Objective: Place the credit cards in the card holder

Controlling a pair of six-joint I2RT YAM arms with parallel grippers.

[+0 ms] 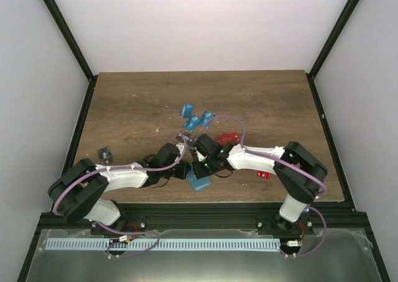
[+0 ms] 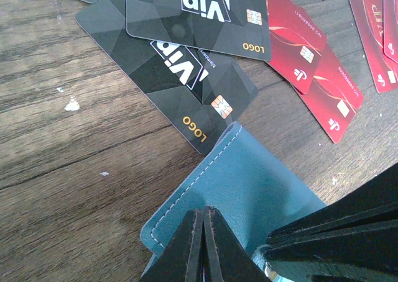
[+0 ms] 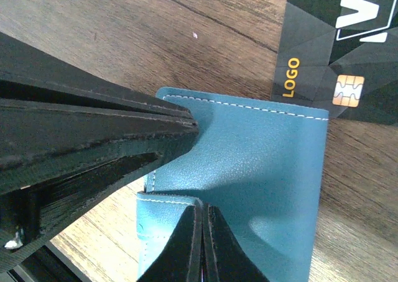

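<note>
The teal card holder (image 1: pixel 199 183) lies near the table's front edge, between the two arms. My left gripper (image 2: pixel 204 210) is shut, its tips resting on the card holder's flap (image 2: pixel 249 182). My right gripper (image 3: pixel 203 209) is shut too, with its tips at the stitched edge of a pocket on the card holder (image 3: pixel 267 164). Nothing shows between either pair of jaws. Two black credit cards (image 2: pixel 180 83) overlap just beyond the holder, and one touches its corner. Red credit cards (image 2: pixel 311 64) lie to the right of those. Three blue credit cards (image 1: pixel 194 120) sit farther back.
A lone black card (image 1: pixel 104 152) lies at the left of the table and a red card (image 1: pixel 263 174) under the right arm. More red cards (image 1: pixel 227 138) sit behind the right wrist. The black frame rail (image 1: pixel 199 207) runs along the near edge.
</note>
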